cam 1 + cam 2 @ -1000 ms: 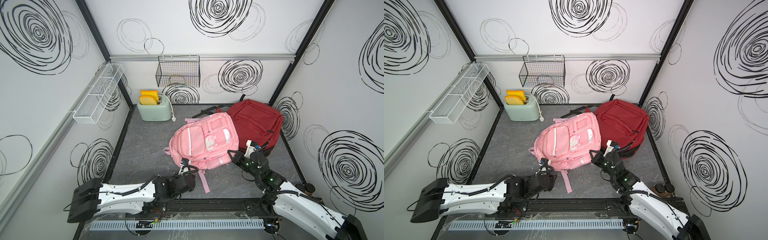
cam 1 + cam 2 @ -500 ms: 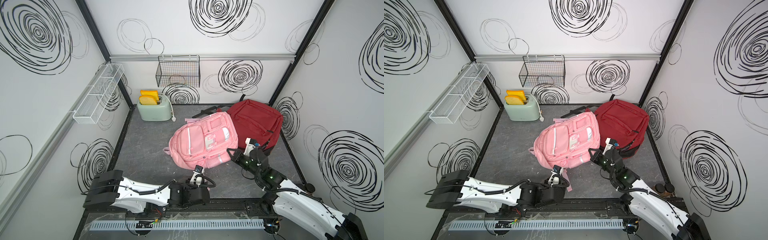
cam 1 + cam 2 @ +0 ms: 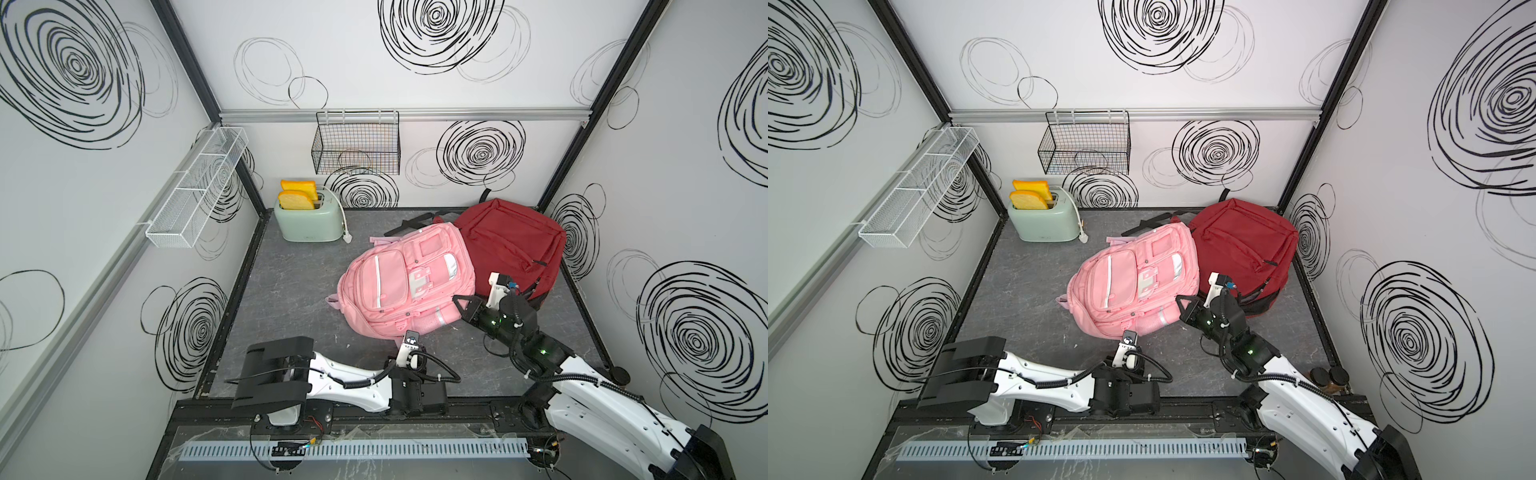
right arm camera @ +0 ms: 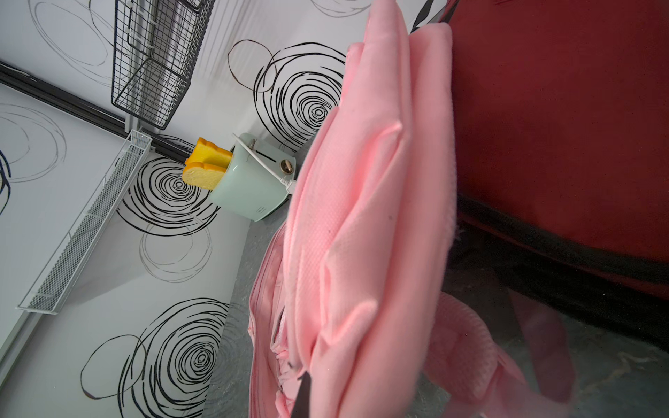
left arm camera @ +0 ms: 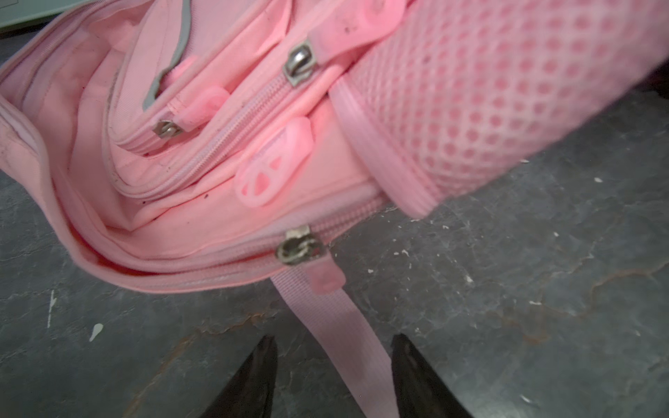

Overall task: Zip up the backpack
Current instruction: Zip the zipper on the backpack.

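Bright, even light, soft shadows; the pink backpack [image 5: 506, 90] blurs close to both wrist cameras.

White walls [image 3: 353, 50] carry black scribbled swirls [image 3: 436, 25]. A dark grey, stone-patterned counter [image 3: 291, 299] lies below. A black wire basket [image 3: 355, 149] hangs at the back.

Robot lab cell — swirl-marked panels [image 3: 415, 62], black frame posts [image 3: 188, 62]

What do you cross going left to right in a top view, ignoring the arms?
White wire-mesh wall shelf → mint-green two-slot toaster → pink fabric backpack → red fabric backpack.
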You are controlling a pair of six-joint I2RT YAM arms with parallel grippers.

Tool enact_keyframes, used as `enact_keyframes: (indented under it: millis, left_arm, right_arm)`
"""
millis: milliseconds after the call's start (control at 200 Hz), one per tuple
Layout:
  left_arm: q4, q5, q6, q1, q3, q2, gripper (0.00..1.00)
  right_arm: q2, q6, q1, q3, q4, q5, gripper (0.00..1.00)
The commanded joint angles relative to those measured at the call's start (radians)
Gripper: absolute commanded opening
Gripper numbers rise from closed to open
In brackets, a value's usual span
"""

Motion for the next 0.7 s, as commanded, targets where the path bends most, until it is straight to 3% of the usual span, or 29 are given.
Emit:
enact_keyframes:
  millis: [0, 120, 330, 525, 540, 695]
  left_arm:
    - [0.021, -0.028, -0.002, 0.037, 0.000, 0.010, 0.55]
    - [0.070, -0.016, 0.048, 0.062, -0.001, 0.012, 0.53]
    - [0.156, 0.029, 0.123, 0.110, -0.016, 0.002, 0.21]
    - [0.187, 0.074, 0.135, 0.141, -0.064, -0.043, 0.05]
    - [0.188, 0.077, 0.136, 0.143, -0.067, -0.048, 0.00]
    - [0.241, 0.134, 0.161, 0.156, -0.134, -0.146, 0.00]
  right_arm:
    - [-0.015, -0.040, 0.003, 0.060, 0.105, -0.055, 0.00]
    - [-0.013, -0.049, 0.003, 0.063, 0.113, -0.074, 0.00]
    - [-0.015, -0.054, 0.002, 0.070, 0.098, -0.072, 0.00]
    - [-0.040, -0.061, 0.001, 0.081, 0.063, -0.044, 0.00]
    - [-0.042, -0.064, 0.001, 0.081, 0.061, -0.042, 0.00]
    - [-0.042, -0.073, -0.001, 0.094, 0.024, -0.018, 0.00]
